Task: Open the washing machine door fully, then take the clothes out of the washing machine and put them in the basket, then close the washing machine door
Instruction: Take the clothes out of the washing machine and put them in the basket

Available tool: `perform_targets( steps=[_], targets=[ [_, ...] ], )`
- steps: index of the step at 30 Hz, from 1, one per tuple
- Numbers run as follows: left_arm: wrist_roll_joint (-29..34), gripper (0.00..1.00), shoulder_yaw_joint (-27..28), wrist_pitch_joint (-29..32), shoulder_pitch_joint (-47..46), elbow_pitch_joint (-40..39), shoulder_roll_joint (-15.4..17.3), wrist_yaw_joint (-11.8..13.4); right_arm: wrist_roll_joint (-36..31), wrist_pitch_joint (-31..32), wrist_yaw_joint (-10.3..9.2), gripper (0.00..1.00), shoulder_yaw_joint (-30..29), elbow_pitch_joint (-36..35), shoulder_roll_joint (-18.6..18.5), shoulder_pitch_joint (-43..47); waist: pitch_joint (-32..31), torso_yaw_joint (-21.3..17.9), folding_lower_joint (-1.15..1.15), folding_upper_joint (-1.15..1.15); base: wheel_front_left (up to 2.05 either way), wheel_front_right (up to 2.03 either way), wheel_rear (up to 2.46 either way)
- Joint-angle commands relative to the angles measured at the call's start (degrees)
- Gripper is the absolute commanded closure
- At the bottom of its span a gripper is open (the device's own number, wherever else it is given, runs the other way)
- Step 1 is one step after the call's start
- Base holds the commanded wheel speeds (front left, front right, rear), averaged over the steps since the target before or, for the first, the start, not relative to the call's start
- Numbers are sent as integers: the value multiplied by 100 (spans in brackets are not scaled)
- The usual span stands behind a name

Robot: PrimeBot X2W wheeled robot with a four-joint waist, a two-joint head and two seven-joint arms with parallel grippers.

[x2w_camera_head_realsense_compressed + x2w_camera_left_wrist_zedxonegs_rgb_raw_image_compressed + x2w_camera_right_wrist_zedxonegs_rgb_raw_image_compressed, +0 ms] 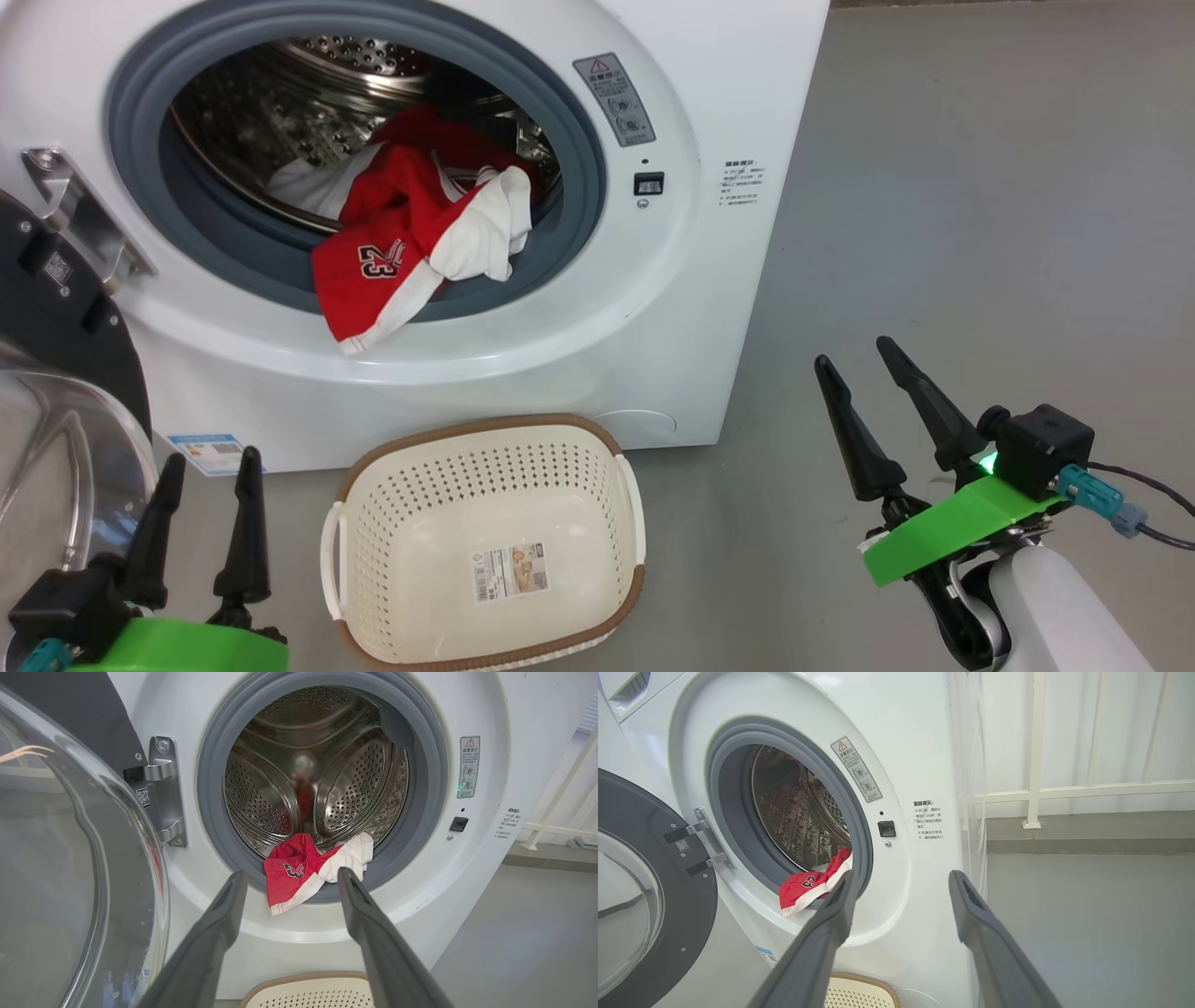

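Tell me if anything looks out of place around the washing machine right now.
The clothes hang half out of the washing machine: a red corner with white trim droops over the grey gasket. Nothing else stands out; the basket sits upright below.

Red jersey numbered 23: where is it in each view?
Head view: bright red jersey, left of centre, draped over the grey rubber gasket's lower lip.
Left wrist view: jersey at centre, slightly low.
Right wrist view: jersey lower left of centre.
Shared landmark: small black latch slot right of the opening.
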Motion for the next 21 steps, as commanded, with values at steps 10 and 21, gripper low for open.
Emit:
perform_targets(
  steps=[10, 21],
  targets=[
    [6, 0, 189, -47, -169, -91, 175, 9, -62, -69, 9, 0, 149, -131, -13, 2, 11, 13, 0, 0, 0, 0, 0],
    [11, 0, 185, -47, -201, -84, 187, 25, -57, -69, 9, 0, 139, -135, 0, -20, 57, 30, 0, 0, 0, 0, 0]
  ],
)
